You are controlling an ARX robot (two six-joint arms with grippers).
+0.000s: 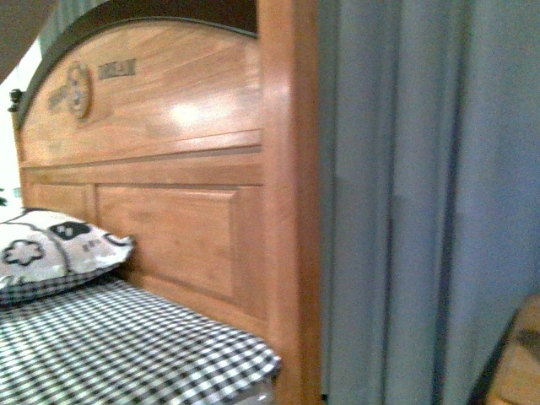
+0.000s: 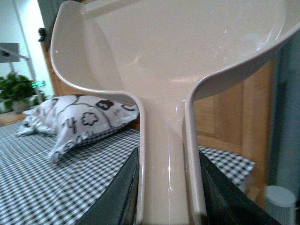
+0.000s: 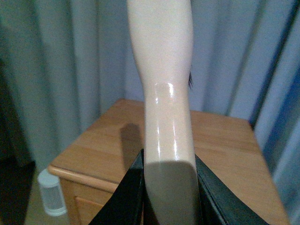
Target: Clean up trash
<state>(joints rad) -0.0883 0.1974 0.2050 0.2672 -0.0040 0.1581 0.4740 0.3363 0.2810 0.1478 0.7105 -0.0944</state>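
1. L gripper [image 2: 171,199] clamped on dustpan [image 2: 187,47] handle. Pan held up over checked bed [image 2: 56,187], pillow [image 2: 79,119] beyond.
2. Front cam: headboard [image 1: 169,169], curtain [image 1: 422,211]. No arms in shot, and I can't spot the trash in any view.
3. R gripper [image 3: 169,199] clamped on brush handle [image 3: 161,70], above nightstand [image 3: 225,150].
4. Step, I judge: tools in hand, search phase. Next: locate trash, set pan edge beside it, sweep in.

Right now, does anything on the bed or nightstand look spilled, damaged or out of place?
Nothing stands out: pillow lying on the checked sheet, nightstand intact, dustpan straight in the left gripper, pale handle straight in the right gripper.
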